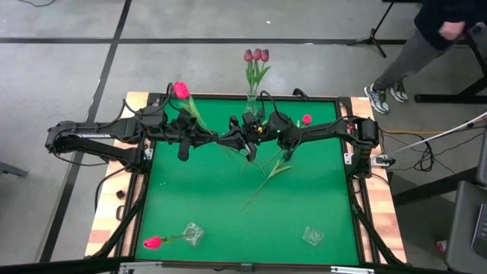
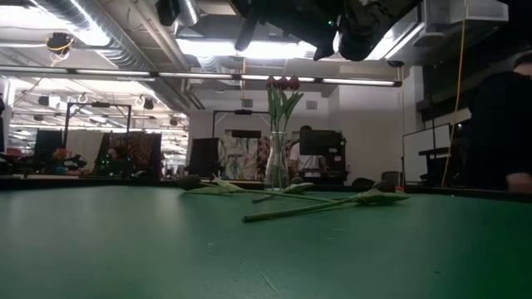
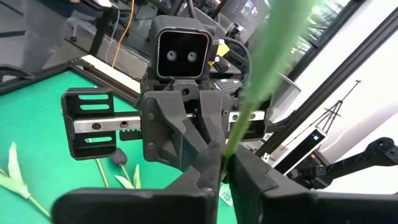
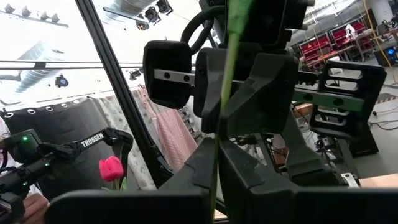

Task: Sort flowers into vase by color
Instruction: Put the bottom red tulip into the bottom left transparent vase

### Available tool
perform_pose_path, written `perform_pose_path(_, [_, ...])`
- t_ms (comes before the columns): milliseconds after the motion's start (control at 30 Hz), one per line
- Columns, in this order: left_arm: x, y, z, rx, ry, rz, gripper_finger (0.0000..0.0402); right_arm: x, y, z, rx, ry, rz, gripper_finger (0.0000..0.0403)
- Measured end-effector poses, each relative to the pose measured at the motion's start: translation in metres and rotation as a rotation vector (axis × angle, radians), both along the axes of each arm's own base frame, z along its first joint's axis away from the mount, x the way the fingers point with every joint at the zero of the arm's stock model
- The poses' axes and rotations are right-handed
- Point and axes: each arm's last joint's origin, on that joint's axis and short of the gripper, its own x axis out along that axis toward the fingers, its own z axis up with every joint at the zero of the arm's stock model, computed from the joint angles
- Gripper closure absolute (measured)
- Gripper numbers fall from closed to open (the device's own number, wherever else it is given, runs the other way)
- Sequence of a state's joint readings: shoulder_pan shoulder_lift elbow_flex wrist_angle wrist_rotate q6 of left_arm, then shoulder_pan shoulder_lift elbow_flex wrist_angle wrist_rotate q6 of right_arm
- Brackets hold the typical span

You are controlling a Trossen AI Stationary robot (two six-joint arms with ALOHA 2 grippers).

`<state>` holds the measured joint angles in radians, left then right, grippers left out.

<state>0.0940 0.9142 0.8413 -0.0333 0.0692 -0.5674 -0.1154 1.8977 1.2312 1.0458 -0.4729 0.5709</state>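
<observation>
- Over the far half of the green table (image 1: 190, 190), seen from above: left gripper (image 1: 211, 136) and right gripper (image 1: 253, 137) nose to nose, raised above the mat
- Only from the left wrist: left fingers (image 3: 155, 202) pressed together on a green tulip stem (image 3: 249, 99), right gripper facing just beyond
- Only from the right wrist: own fingers pinching the same stem (image 4: 227, 74); pink tulip head (image 4: 112, 168) off beside the left arm
- Only from above: that head over the left arm, another pink head (image 1: 307, 119) by the right arm
- From table height: arms cut off by the top edge; loose stems (image 2: 324, 205) flat on the mat
- At the far edge: upright glass vase (image 1: 251, 103) holding three mauve tulips (image 1: 256, 55)
- At the near edge: clear vase (image 1: 192, 232) with a pink tulip (image 1: 152, 242) lying at it, stem toward it; another clear vase (image 1: 313, 236) well apart, on the right arm's side
</observation>
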Motion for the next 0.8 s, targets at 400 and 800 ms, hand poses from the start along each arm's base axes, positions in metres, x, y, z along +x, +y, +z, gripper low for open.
perform_pose_path(400, [0.0,0.001,0.0,0.003,0.001,0.02,0.0396,-0.001,-0.017,-0.006,-0.034,0.073,0.071,0.0333])
perform_pose_path(800, [-0.003,-0.001,-0.001,0.047,0.019,-0.035,0.0396,-0.026,-0.074,-0.011,-0.15,0.183,0.508,0.0283])
